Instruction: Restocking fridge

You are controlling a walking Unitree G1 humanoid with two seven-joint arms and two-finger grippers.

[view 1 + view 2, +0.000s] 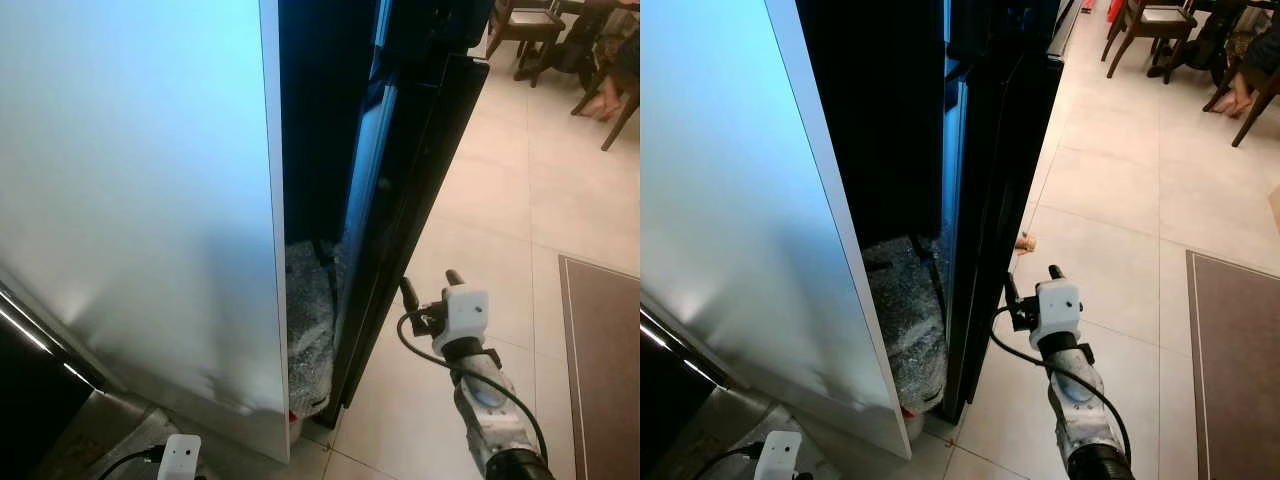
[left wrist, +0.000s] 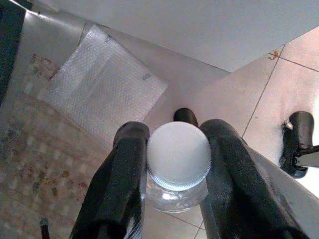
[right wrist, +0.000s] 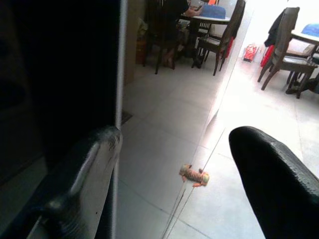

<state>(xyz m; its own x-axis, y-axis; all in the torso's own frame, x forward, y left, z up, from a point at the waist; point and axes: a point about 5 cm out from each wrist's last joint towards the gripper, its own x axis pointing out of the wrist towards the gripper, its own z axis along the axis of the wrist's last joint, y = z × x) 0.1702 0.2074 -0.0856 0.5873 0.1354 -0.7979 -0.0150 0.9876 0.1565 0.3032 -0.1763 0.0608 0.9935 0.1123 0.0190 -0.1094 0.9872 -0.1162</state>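
Note:
The tall black fridge (image 1: 400,200) stands ahead with its door edge facing me. A wide white panel (image 1: 140,180) rises to its left. My right gripper (image 1: 430,287) is open and empty, low beside the black door's edge. In the right wrist view the right gripper (image 3: 174,164) has one finger (image 3: 84,174) close against that dark edge. My left gripper (image 2: 177,130) is shut on a clear glass jar (image 2: 178,154) with a white screw lid, held low over the floor. The left arm's white wrist (image 1: 180,457) is at the bottom of the left eye view.
Crumpled bubble wrap (image 1: 308,320) fills the gap between the white panel and the fridge, and a flat sheet of it (image 2: 104,84) lies below. A brown rug (image 1: 605,370) is at the right. Wooden chairs (image 1: 525,25) and a seated person's feet (image 1: 600,100) are far right. A small orange object (image 1: 1025,241) lies on the tiles.

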